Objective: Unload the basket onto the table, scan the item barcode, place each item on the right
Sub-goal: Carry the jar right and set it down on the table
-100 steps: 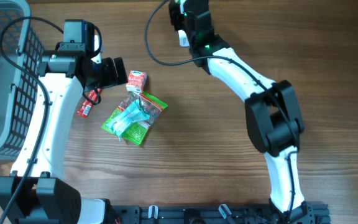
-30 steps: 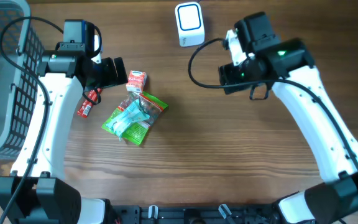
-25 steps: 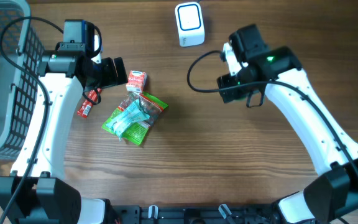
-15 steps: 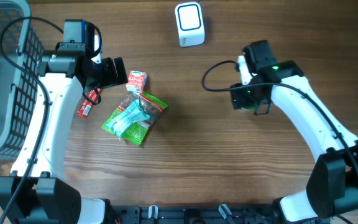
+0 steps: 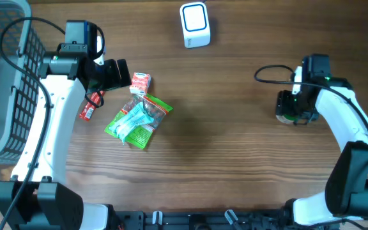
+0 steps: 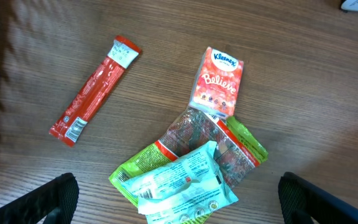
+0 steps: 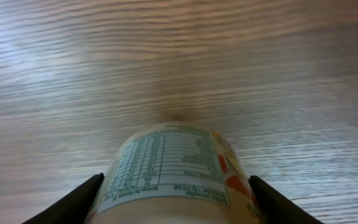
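Note:
The item is a round container (image 7: 166,168) with a printed nutrition label, and my right gripper (image 7: 176,202) is shut on it, one black finger (image 7: 73,202) on each side. From overhead this gripper (image 5: 287,107) is at the table's right side, far from the white scanner (image 5: 195,24) at the top middle. My left gripper (image 5: 121,73) hangs open over a heap of packets. Between its fingers (image 6: 51,199) there are the light blue packet (image 6: 185,183) and the green one under it, lying on the table below.
A Kleenex tissue pack (image 6: 217,82), a green packet (image 6: 244,143) and a red stick sachet (image 6: 92,90) lie on the wood near the left gripper. A grey wire basket (image 5: 5,83) stands at the left edge. A black cable (image 5: 270,70) loops by the right arm.
The right arm has carried the container from beside the scanner to the right and nearer the table's front. The left arm and the packets have not moved.

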Robot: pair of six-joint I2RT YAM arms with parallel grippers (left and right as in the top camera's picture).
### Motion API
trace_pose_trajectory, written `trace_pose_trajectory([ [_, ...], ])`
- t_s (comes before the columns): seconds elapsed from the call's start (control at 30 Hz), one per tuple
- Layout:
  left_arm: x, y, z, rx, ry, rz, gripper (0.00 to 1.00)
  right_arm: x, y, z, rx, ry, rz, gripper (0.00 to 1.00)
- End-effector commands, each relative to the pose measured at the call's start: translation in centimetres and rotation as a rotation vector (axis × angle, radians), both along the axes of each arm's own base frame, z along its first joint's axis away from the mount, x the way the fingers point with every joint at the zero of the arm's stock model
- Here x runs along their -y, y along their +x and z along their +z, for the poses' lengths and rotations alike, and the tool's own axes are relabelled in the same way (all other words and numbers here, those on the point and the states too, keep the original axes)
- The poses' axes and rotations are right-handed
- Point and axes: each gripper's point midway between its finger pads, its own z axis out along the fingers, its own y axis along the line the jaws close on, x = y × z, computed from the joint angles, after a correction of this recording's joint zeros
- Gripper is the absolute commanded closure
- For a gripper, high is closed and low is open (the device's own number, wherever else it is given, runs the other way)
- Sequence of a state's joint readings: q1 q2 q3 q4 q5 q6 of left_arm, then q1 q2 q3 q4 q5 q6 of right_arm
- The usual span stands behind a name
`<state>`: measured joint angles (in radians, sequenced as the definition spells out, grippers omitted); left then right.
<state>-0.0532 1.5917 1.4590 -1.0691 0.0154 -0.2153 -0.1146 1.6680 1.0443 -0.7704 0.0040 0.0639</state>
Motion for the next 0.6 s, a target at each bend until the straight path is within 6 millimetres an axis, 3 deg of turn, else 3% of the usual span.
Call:
trace_pose_trajectory([
  [0.0,-0.1,0.1,0.0,0.002,0.004,0.004,0.00,1.5,-0.5,-0.9,0.006,-0.003,-0.061,0.95],
  [0.17,-0.1,0.1,0.0,0.002,0.004,0.003,0.00,3.0,-0.8,-1.8,0.024,-0.006,-0.112,0.95],
  [0.27,-0.1,0.1,0.0,0.002,0.004,0.003,0.00,3.2,-1.1,-2.2,0.024,-0.006,-0.119,0.62],
  [0.3,-0.1,0.1,0.0,0.002,0.004,0.004,0.00,3.2,-1.1,-2.2,0.023,-0.006,-0.119,0.57],
  [0.43,-0.1,0.1,0.0,0.002,0.004,0.004,0.00,3.2,-1.1,-2.2,0.024,-0.007,-0.117,0.05],
  [0.47,-0.1,0.1,0.0,0.002,0.004,0.003,0.00,3.2,-1.1,-2.2,0.024,-0.008,-0.118,0.01],
  [0.57,-0.1,0.1,0.0,0.002,0.004,0.003,0.00,3.6,-0.7,-1.5,0.028,-0.027,-0.121,0.01],
])
